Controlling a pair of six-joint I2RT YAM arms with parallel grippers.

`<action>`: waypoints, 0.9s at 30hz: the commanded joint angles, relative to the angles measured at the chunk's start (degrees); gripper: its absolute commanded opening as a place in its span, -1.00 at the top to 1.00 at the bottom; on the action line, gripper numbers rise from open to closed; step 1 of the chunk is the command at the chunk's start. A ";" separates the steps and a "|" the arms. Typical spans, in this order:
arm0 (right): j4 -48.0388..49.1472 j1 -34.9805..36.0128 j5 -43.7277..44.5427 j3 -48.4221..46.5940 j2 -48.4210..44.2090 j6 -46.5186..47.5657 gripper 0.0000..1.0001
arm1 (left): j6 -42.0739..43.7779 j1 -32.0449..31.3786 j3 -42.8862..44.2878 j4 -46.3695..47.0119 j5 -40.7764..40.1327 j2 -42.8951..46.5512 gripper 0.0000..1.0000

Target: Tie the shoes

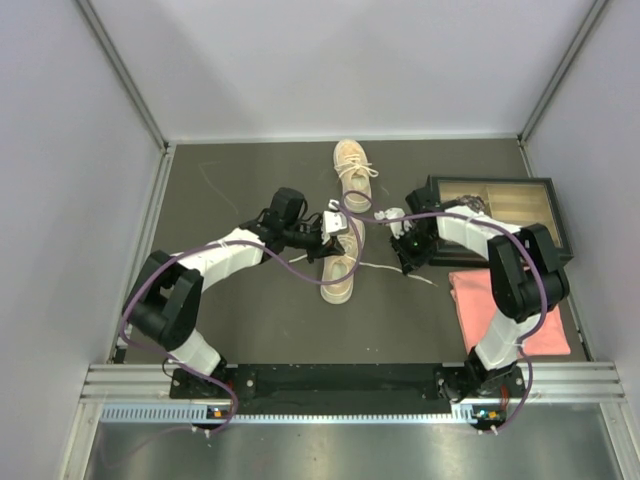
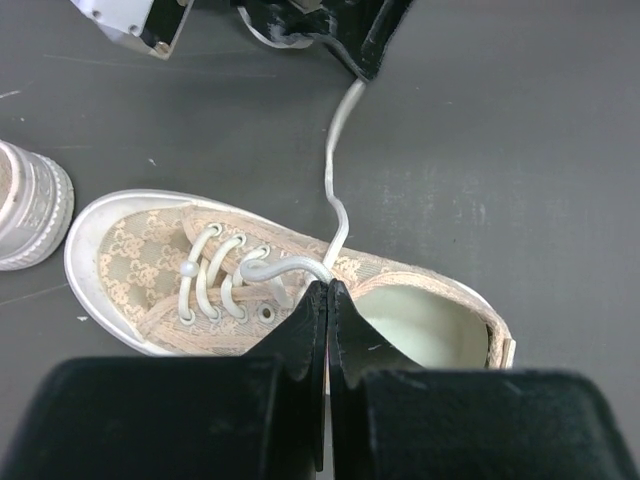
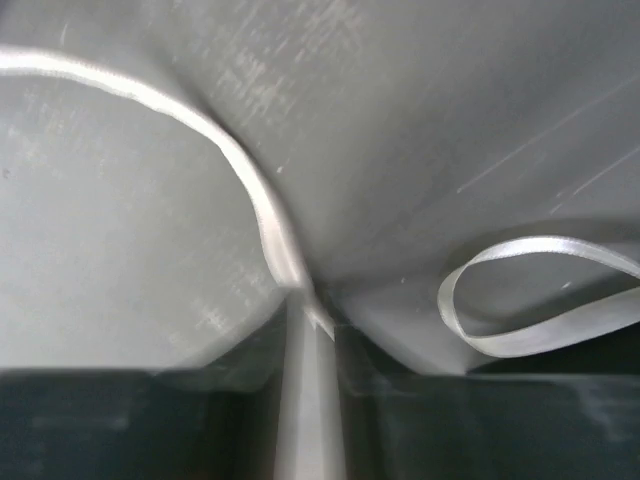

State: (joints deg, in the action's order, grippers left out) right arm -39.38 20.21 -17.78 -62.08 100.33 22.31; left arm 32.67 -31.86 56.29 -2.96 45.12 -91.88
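Note:
Two beige shoes lie on the dark table: the near shoe (image 1: 340, 272) (image 2: 150, 270) and the far shoe (image 1: 350, 160), whose heel (image 2: 30, 205) shows at the left of the left wrist view. My left gripper (image 1: 335, 225) (image 2: 328, 287) hangs over the near shoe's opening, shut on a white lace loop (image 2: 285, 268) by the top eyelets. Another strand of the same lace (image 2: 335, 160) (image 3: 255, 190) runs from that shoe to my right gripper (image 1: 405, 258) (image 3: 310, 305) beside it. Its fingers flank the lace closely, and blur hides whether they pinch it. A loose loop of lace (image 3: 540, 300) lies to the right.
A dark-framed wooden box (image 1: 490, 181) stands at the right, just behind my right arm. A pink cloth (image 1: 510, 310) lies in front of it. Pale walls close in the left, back and right sides, and a metal rail (image 1: 350, 385) runs along the near edge.

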 commanded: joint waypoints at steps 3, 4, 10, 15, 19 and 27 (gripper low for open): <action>1.76 1.94 0.65 1.80 -2.16 -0.06 1.00 | 1.08 0.13 -0.75 1.91 1.02 2.31 1.00; 1.41 1.85 0.21 0.31 -2.60 -0.59 1.00 | 1.61 0.04 -0.92 1.91 1.28 2.49 1.00; -1.49 -0.52 -10.32 -10.92 -6.64 -5.25 1.00 | 3.63 0.04 -1.97 2.35 2.34 3.28 1.00; -1.58 -0.52 -15.44 -20.08 -4.98 -8.33 1.00 | 5.74 -0.05 -2.33 1.73 2.16 3.72 1.00; 1.57 -0.52 -20.43 -25.70 -3.92 -10.61 1.00 | 7.67 -0.05 -3.20 1.38 2.51 4.51 1.00; 9.14 6.32 -26.78 -34.23 1.43 -17.30 1.00 | 8.91 -0.05 -3.30 1.82 2.86 4.16 1.00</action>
State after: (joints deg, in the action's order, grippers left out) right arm -35.46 21.67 -39.59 -91.31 98.87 7.77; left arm 39.64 -31.86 53.32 -2.98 45.69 -89.71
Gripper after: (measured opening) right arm 0.003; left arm 0.009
